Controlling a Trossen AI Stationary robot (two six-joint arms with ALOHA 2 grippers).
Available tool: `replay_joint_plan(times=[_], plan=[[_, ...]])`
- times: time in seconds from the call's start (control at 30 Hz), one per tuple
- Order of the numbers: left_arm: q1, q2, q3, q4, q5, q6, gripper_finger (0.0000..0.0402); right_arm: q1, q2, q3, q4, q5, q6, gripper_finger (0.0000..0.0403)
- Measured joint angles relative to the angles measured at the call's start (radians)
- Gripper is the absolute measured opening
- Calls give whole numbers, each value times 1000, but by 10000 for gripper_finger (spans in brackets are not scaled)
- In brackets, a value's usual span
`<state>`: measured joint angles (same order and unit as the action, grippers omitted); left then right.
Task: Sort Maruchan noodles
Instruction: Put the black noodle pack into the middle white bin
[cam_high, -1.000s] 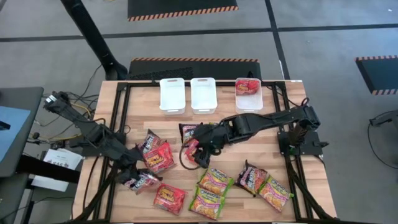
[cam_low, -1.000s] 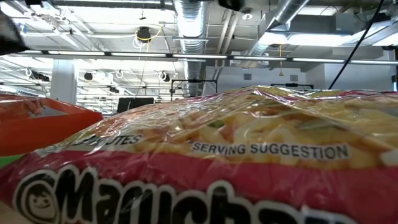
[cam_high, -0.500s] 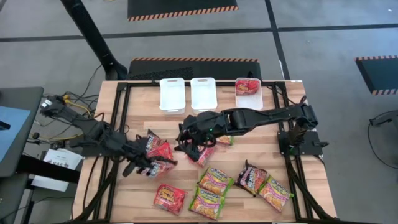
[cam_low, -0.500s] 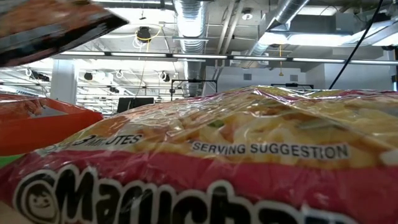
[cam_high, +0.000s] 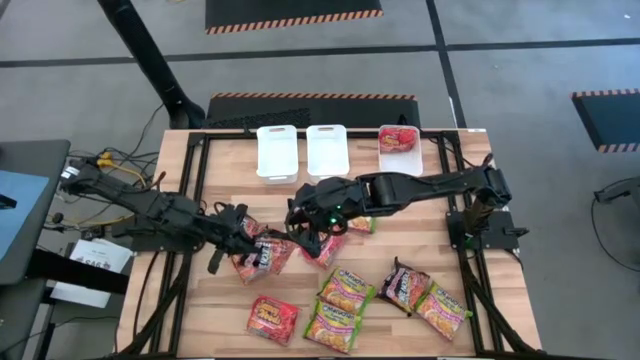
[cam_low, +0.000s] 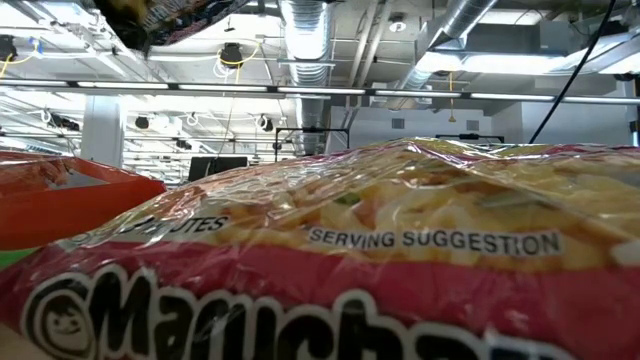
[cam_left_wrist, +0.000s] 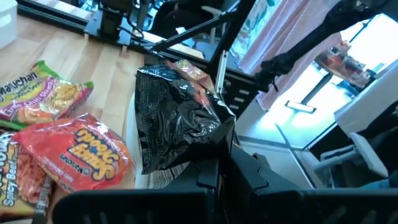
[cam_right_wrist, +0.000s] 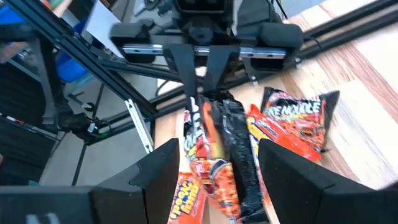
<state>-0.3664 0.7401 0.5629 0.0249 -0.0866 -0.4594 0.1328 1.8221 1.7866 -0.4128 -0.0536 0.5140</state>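
Mid-sort: left tool (cam_high: 240, 235) clenched on a dark packet (cam_left_wrist: 177, 121), lifted just above the loose red packets (cam_high: 262, 252) at the worktop's (cam_high: 440, 225) middle left. Right tool (cam_high: 305, 225) spread wide, grasping nothing, hovering close beside, over a red packet (cam_high: 325, 247). Likely next: hand the dark packet to the right tool; third tray (cam_high: 400, 150) already holds red. Tight between both arms; open wood toward the trays. Green packets (cam_high: 345, 290) wait near the front edge.
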Motion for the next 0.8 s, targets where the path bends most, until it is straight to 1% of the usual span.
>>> replay_joint_plan(times=[0.13,0.23,0.33,0.4,0.57,0.63,0.8], plan=[[0,51,0,81,-2,36,0,-5,0,0,-21,0,0,244],[9,92,5,105,-5,49,0,-6,0,0,-44,0,0,244],[22,128,43,73,-3,59,0,-6,-1,0,-59,-1,0,244],[32,153,89,40,3,88,0,-6,-1,0,-71,-2,0,244],[68,220,227,-136,14,145,0,-6,-1,0,-83,-23,-1,244],[80,243,265,-180,31,167,0,-6,-1,0,-85,-24,-3,244],[102,274,324,-191,52,210,0,-6,-1,0,-120,-31,-2,244]])
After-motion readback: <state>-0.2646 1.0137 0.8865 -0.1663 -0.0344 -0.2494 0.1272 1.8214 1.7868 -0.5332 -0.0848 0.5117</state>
